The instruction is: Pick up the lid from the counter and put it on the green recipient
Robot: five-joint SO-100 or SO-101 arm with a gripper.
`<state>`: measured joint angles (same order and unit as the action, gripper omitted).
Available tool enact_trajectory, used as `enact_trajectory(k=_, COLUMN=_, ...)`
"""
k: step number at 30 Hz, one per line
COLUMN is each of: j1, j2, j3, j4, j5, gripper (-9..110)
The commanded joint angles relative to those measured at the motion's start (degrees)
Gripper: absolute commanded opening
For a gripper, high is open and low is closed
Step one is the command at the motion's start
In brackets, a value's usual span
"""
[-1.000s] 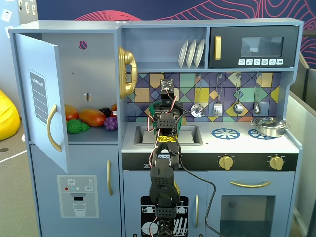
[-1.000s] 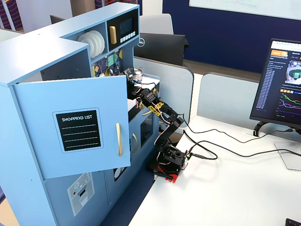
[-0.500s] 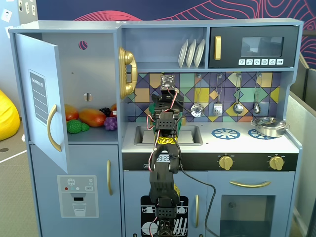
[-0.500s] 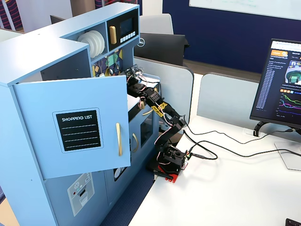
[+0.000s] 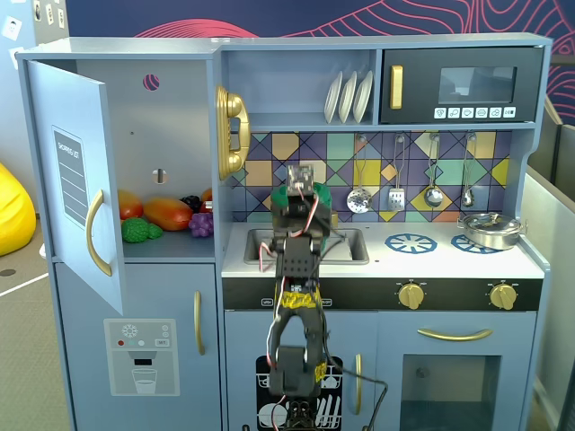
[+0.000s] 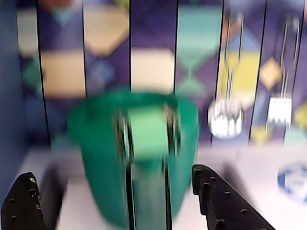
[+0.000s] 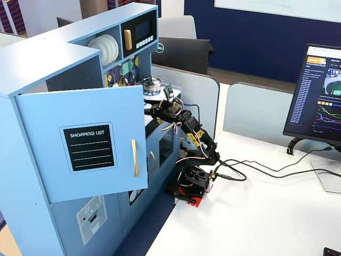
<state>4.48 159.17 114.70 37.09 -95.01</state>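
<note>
Plainly the gripper (image 6: 115, 201) holds nothing, its jaws apart at the lower corners of the blurred wrist view; the green pot (image 6: 136, 158) stands centre frame, beyond and between them, on the counter (image 6: 249, 167); the lid is already on the pot, so the sound move is backing away slowly.

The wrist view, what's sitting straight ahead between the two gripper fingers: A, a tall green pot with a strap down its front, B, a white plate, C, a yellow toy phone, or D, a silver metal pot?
A: the wrist view, though blurred, shows the green pot with a paler vertical strap on its front, centred ahead of the open gripper, whose dark fingers sit apart at the bottom corners.
</note>
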Motion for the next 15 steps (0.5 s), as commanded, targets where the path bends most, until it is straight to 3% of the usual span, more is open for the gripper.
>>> enact_trajectory(k=1, j1=1.14, j2=9.32, j3=8.96, j4=4.39, j5=0.62, gripper=34)
enact_trajectory(k=8, j1=2.20, j2=20.74, j3=25.05, j4=16.00, j5=0.88, gripper=29)
enact_trajectory(k=15, j1=2.64, j2=22.76, j3=37.97, j4=18.37, j5=-3.60, gripper=12)
